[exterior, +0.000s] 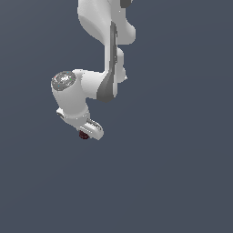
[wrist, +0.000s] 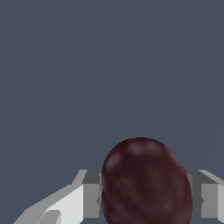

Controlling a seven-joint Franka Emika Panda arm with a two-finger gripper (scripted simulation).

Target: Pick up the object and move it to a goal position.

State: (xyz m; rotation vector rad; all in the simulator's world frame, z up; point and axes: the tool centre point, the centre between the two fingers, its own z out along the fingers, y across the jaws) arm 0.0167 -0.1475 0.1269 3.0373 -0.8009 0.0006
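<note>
Plainly, reading the exterior view from its left to its right, the white arm drops from twelve o'clock and bends toward nine o'clock, ending in the hand [exterior: 87, 132] a little left of centre; the maroon ball [exterior: 83, 134] peeks out at the hand's underside, roughly at five o'clock from the wrist housing; the slate-grey ground around it is featureless, and I cannot tell whether the ball touches it or hangs clear. Seen from the wrist, one grey finger [wrist: 91, 194] stands against the ball's flank, the ball [wrist: 146, 181] fills the gap, and the other finger [wrist: 205, 197] stands against the opposite flank; the hand looks clamped on the ball. Its long axis runs across the closing line, slightly tilted; no goal marker shows, so the carry's direction cannot be judged.
</note>
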